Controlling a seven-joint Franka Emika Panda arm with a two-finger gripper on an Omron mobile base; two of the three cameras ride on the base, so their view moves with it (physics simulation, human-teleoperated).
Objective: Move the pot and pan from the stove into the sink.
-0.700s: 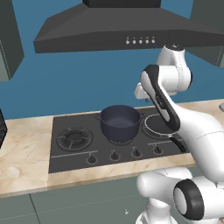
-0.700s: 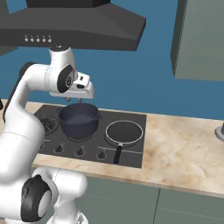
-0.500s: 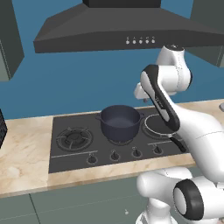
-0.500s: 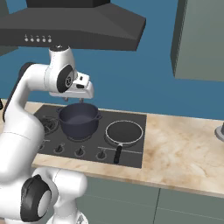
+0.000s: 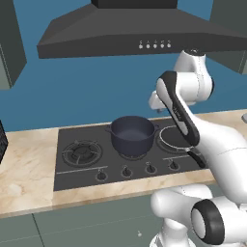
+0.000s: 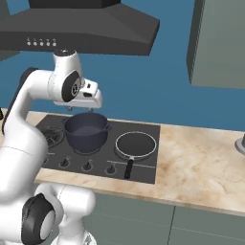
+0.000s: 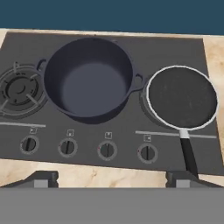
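The dark navy pot [image 7: 89, 78] stands on the middle burner of the stove [image 7: 175, 43], with its two loop handles out to the sides. To its right lies the black pan [image 7: 181, 97], long handle pointing at the knobs. My gripper [image 7: 112, 177] hangs open high above the stove's front, with nothing between its fingers. From the right base view the gripper [image 6: 91, 109] hovers just above the back rim of the pot [image 6: 86, 131], and the pan [image 6: 136, 144] sits beside it. In the left base view my arm hides part of the pan [image 5: 171, 137] to the right of the pot [image 5: 132, 135]. The sink is out of view.
A dark range hood [image 6: 81, 33] hangs low over the stove. Beige marbled counter [image 6: 201, 162] stretches to the right, with a small grey object [image 6: 240, 143] at its far edge. A grey wall cabinet [image 6: 220, 43] hangs at upper right. The left burner [image 5: 81, 152] is bare.
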